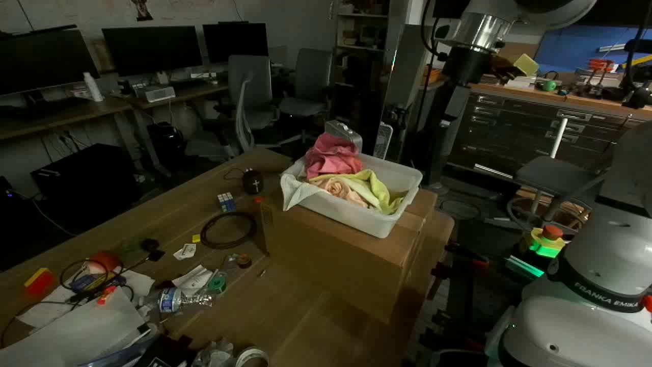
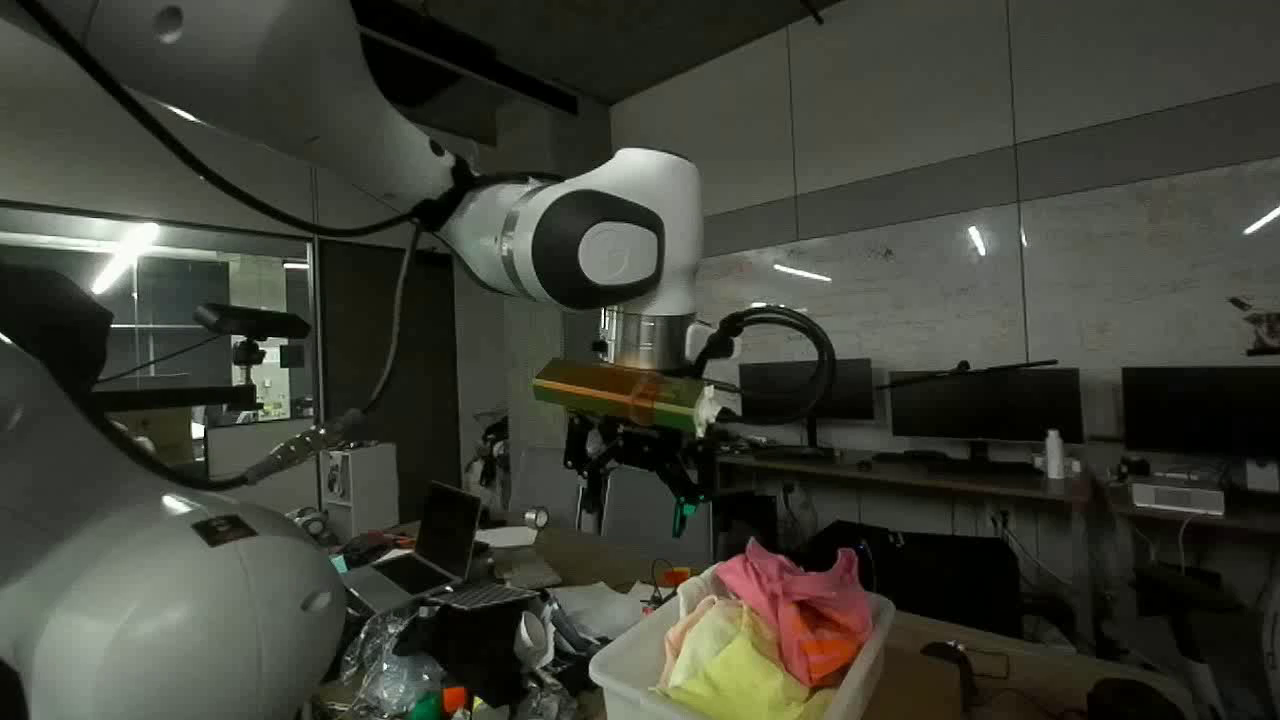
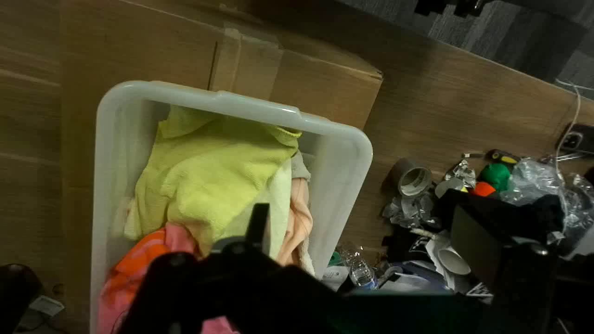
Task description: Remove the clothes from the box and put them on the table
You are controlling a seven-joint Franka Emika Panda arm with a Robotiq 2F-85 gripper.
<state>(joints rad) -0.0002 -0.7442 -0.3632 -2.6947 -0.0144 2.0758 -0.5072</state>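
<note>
1. Found fingers released, parted wide, higher than box.
2. Located clothes inside box, on carton, near table edge.
3. Noted white cloth draped over one box corner.

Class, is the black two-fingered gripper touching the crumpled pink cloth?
Apart. An exterior view shows a clear gap between the open gripper and the pink cloth lower down.

Reads "FRANKA EMIKA" in pale capitals on the black curved band around the white robot arm in an exterior view. Shows a white cross-like sign on the black rounded object. Proves illegible on the blue-and-white label of the clear plastic bottle and on the dark rectangular sticker in an exterior view.
</note>
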